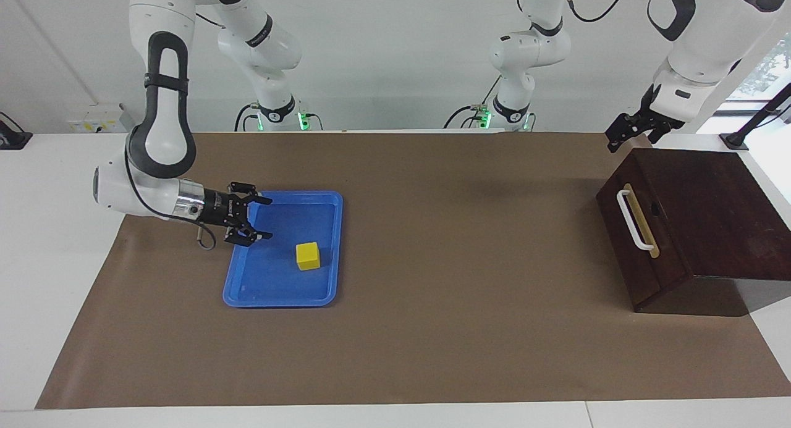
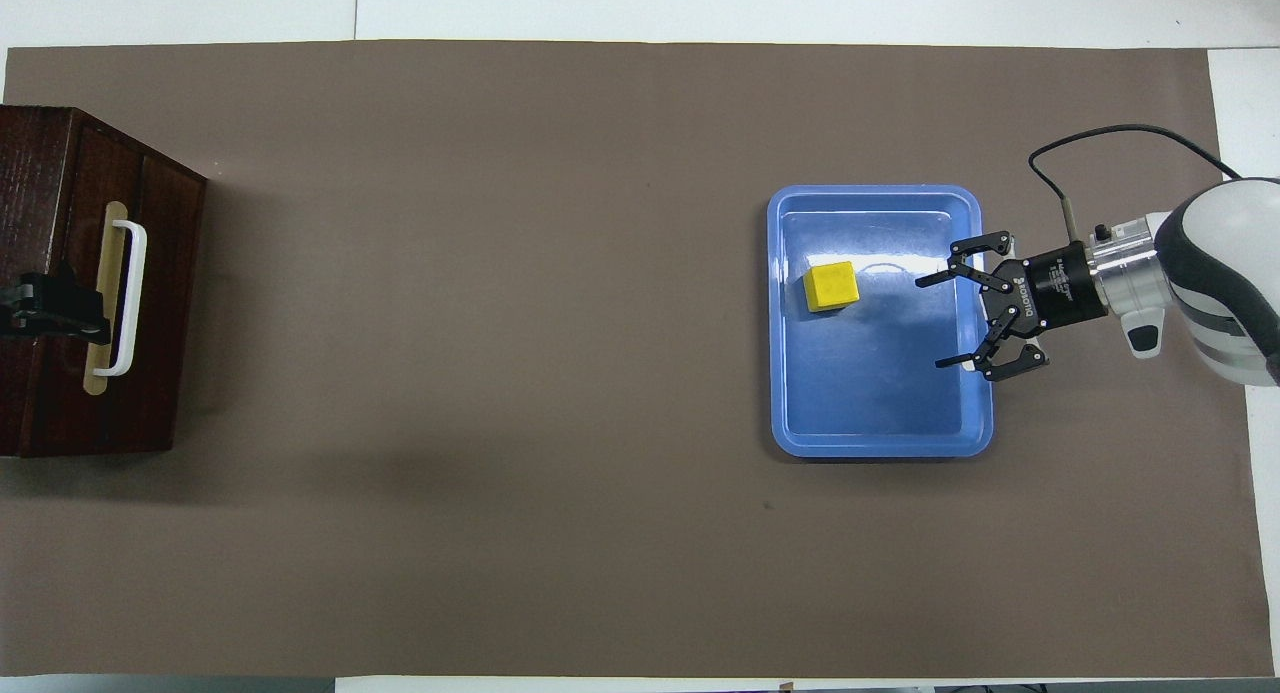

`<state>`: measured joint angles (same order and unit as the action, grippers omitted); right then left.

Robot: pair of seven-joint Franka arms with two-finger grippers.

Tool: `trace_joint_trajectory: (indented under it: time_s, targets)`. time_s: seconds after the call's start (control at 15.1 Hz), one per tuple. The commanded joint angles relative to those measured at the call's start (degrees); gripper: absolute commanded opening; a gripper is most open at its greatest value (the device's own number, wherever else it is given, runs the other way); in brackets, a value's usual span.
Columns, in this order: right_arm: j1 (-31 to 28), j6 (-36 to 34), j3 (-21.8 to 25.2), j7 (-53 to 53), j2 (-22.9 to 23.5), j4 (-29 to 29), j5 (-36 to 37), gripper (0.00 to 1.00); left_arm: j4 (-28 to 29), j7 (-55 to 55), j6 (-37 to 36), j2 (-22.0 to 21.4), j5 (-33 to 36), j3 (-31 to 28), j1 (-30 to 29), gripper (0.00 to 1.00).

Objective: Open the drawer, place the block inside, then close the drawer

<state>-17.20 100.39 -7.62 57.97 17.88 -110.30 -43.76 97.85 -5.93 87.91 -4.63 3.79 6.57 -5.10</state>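
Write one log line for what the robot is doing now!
drawer: shut | block: in blue tray | right tool: open, over tray | left tool: open, above box
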Motion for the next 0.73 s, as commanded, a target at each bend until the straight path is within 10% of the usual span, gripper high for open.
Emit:
trace_joint_trajectory:
  time_s: [0.0, 0.66]
  targets:
    - [-1.0, -0.4, -0.7, -0.8, 3.9, 3.7, -1.2, 1.0, 2.7, 0.4, 3.1, -1.7, 1.7, -0.4, 4.6, 1.0]
    - [2.4, 6.7, -0.8, -5.4, 6.6, 3.8, -7.8, 1.0, 11.6, 0.0, 18.6, 4.4, 24.0, -0.4, 11.9, 1.0]
